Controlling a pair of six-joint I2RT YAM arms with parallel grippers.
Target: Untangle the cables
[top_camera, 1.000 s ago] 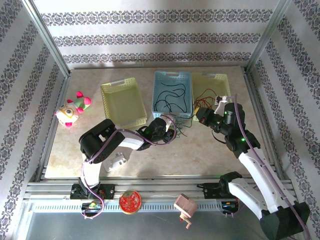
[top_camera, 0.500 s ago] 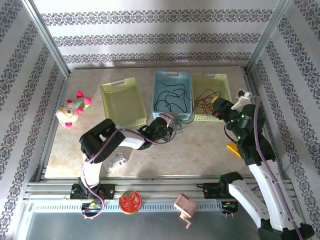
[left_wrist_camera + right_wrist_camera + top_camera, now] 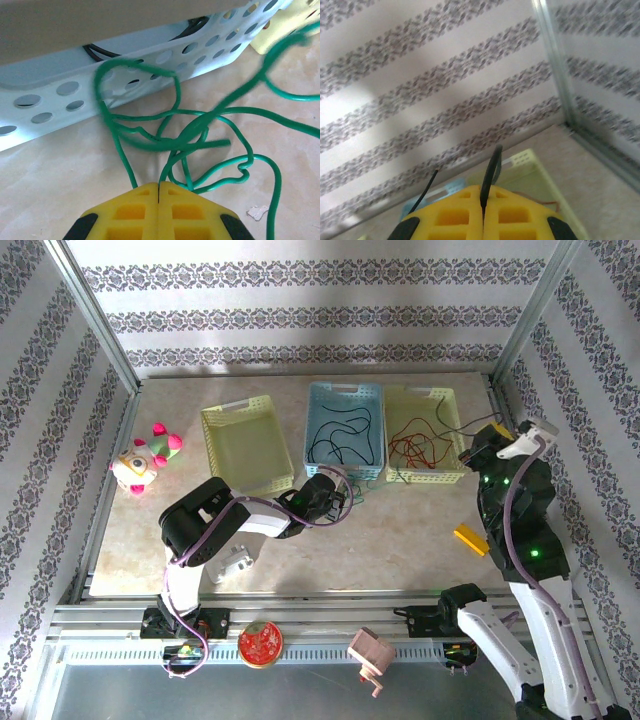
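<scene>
A tangle of green cable (image 3: 192,136) lies on the table against the blue basket (image 3: 150,60). My left gripper (image 3: 158,185) is shut on a strand of it; from above, that gripper (image 3: 338,494) sits at the blue basket's (image 3: 312,418) near corner. Black cables (image 3: 340,435) loop inside this basket. Red cables (image 3: 415,450) lie in the pale green basket (image 3: 452,430) to its right. My right gripper (image 3: 482,189) is raised and shut on a black cable (image 3: 492,162). In the top view the right gripper (image 3: 476,447) hangs beside that basket's right edge, a black strand (image 3: 460,427) running to it.
An empty yellow basket (image 3: 248,445) stands left of the blue one. A plush toy (image 3: 145,460) lies at the far left. A yellow block (image 3: 470,538) rests on the table by the right arm. A red disc (image 3: 260,643) and a pink wooden piece (image 3: 368,652) sit on the front rail.
The right arm swung from in front of the baskets out to the right and upward, carrying the black cable. The left gripper closed on the green cable and stayed in place.
</scene>
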